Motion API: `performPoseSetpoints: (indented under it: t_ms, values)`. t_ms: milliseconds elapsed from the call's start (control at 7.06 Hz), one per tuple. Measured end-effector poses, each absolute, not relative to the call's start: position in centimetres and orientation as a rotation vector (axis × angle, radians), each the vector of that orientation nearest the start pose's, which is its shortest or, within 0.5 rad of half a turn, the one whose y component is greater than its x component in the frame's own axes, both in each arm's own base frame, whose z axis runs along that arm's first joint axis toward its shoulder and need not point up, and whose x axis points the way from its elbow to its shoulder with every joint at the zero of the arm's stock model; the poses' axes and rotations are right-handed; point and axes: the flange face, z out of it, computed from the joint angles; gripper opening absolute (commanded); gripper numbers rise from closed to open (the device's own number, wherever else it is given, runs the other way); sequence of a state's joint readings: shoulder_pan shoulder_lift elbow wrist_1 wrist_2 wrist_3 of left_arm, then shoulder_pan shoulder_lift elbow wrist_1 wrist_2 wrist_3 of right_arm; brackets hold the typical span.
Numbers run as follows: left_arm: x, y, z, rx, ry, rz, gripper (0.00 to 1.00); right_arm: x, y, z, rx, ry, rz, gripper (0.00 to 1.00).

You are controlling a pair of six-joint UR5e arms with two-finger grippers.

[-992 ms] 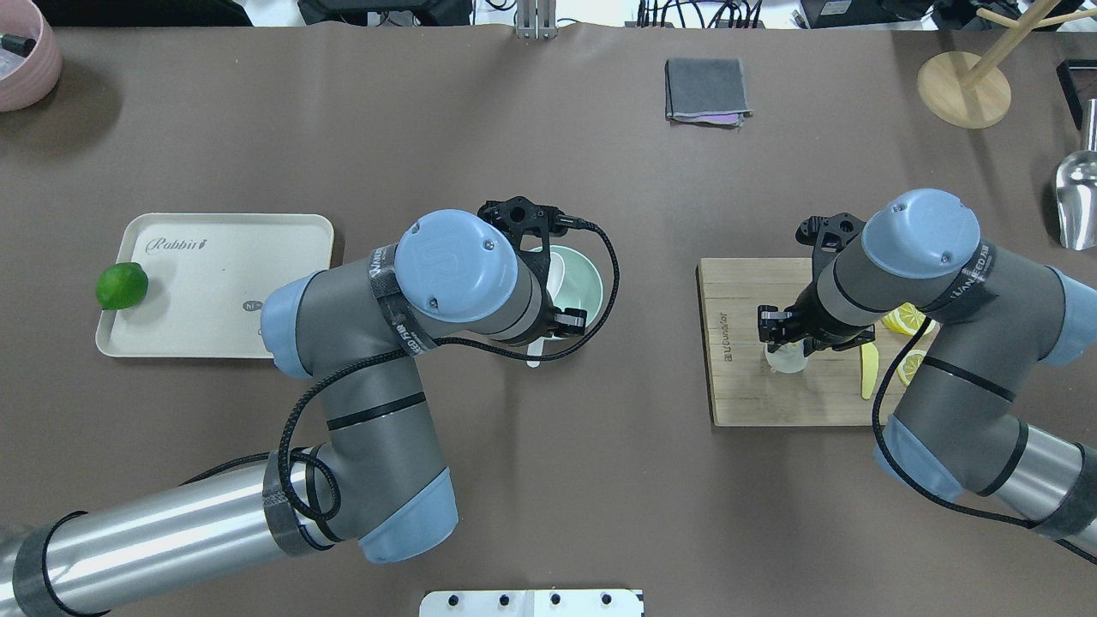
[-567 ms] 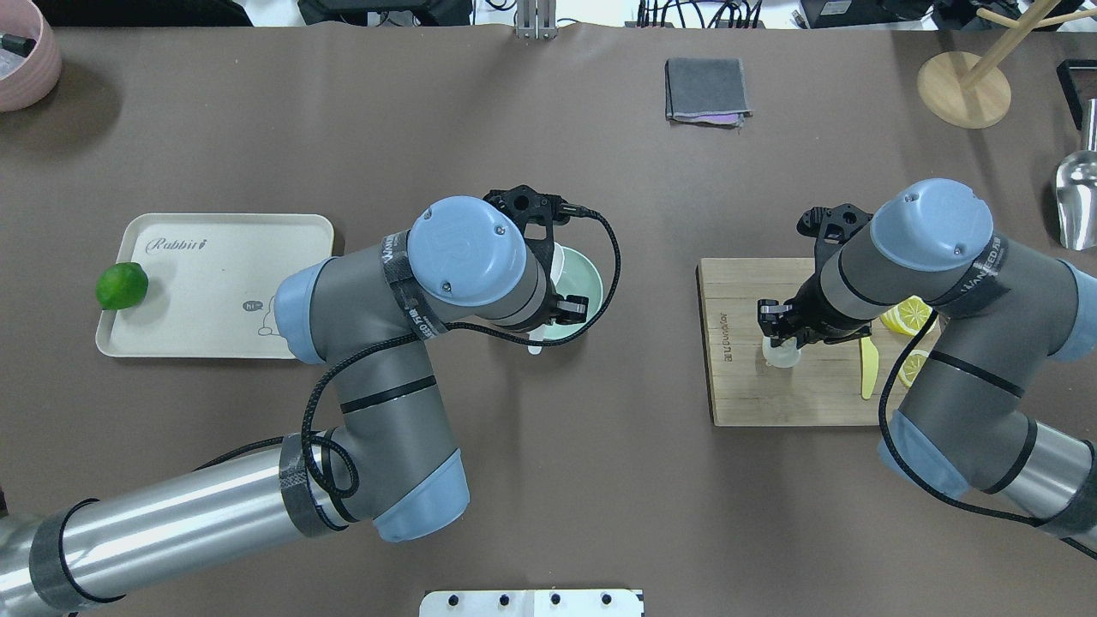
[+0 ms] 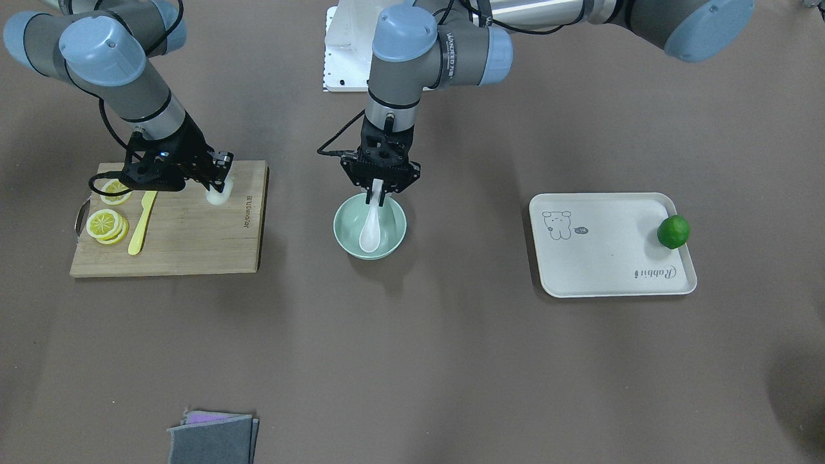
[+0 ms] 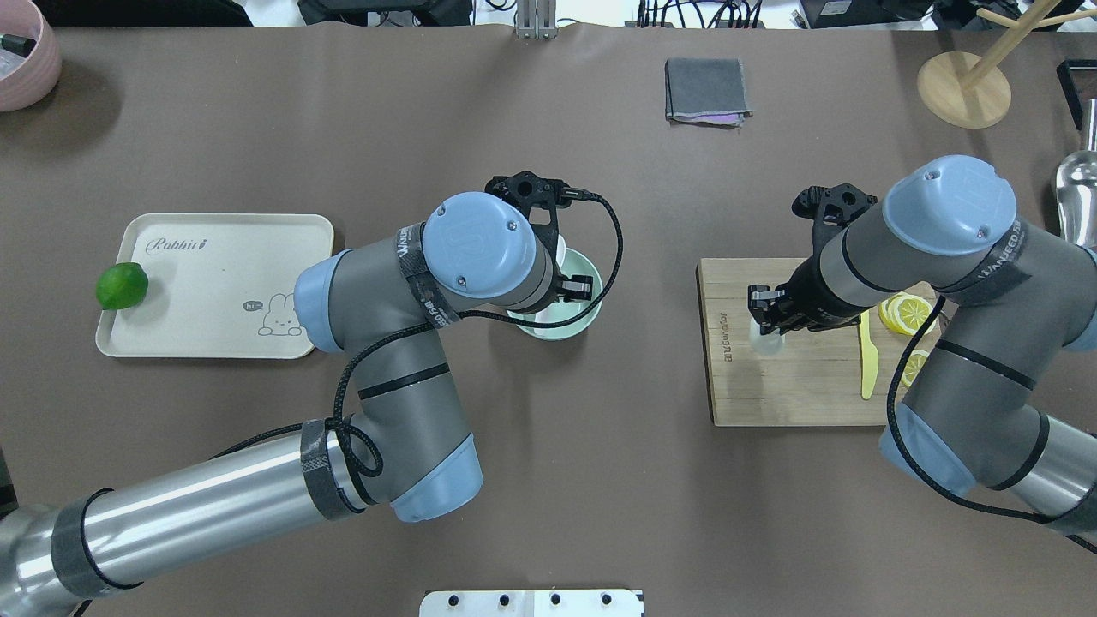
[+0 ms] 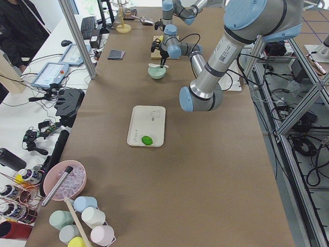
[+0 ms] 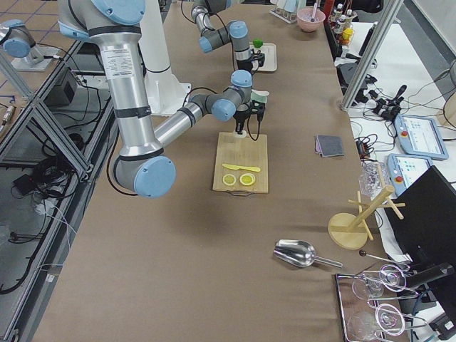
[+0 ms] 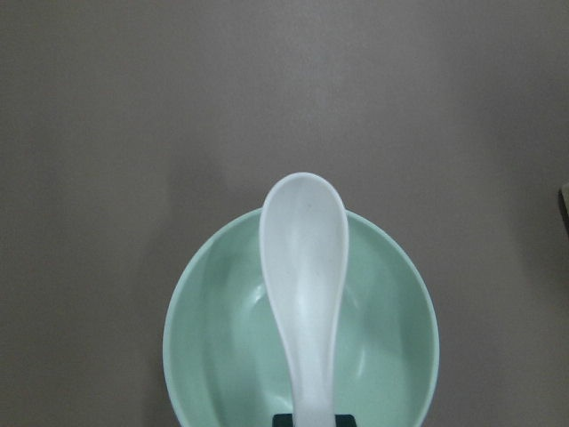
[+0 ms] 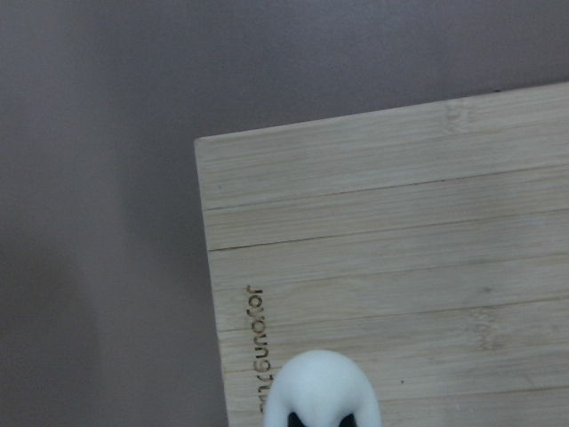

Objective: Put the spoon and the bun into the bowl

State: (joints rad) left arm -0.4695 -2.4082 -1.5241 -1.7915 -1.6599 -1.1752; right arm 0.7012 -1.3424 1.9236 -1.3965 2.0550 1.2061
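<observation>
My left gripper (image 3: 378, 192) is shut on the handle of the white spoon (image 3: 372, 223). It holds the spoon tilted, with the scoop above the pale mint-green bowl (image 3: 395, 238). The left wrist view shows the spoon (image 7: 304, 267) over the bowl (image 7: 209, 356). My right gripper (image 3: 217, 187) is shut on the small white bun (image 3: 219, 196) over the corner of the wooden cutting board (image 3: 193, 238) nearest the bowl. The bun also shows in the overhead view (image 4: 765, 341) and the right wrist view (image 8: 322, 390). It is held clear of the board.
A yellow knife (image 3: 142, 225) and lemon slices (image 3: 106, 224) lie on the board. A beige tray (image 3: 612, 258) holds a green lime (image 3: 673, 232). A grey cloth (image 4: 706, 89), a wooden stand (image 4: 963, 88), a metal scoop (image 4: 1076, 206) and a pink bowl (image 4: 21, 51) stand along the table's edges.
My left gripper has carried the spoon farther over the bowl, away from the robot. My right gripper has closed on the bun and lifted it.
</observation>
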Motion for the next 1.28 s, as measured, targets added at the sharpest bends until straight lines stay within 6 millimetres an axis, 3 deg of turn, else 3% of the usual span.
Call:
performPoseSetpoints:
  t_ms: [283,425,567,850,992,1276]
  values:
    - [59.4,-44.8,14.4,0.396,0.973,-0.054,0.98,-37.0,-43.6,33.6,-0.002,-0.891,0.139,0.00]
    - [57.7,-45.1,14.8,0.418,0.972,-0.028,0.98,-37.4,-44.4,31.7,0.004,-0.897,0.144,0.00]
    - [54.3,-45.9,16.3,0.431,0.964,0.018,0.98,-38.1,-45.6,29.2,0.011,-0.903,0.152,0.00]
    - [44.3,-48.6,21.4,0.449,0.930,0.106,0.98,-40.6,-48.4,23.6,0.016,-0.935,0.199,0.00]
    - [38.2,-50.0,25.0,0.460,0.902,0.144,0.98,-42.3,-49.4,20.9,0.026,-0.950,0.208,0.00]
    - [27.2,-52.1,31.3,0.483,0.854,0.207,0.98,-48.1,-50.3,16.9,0.071,-0.942,0.212,0.00]
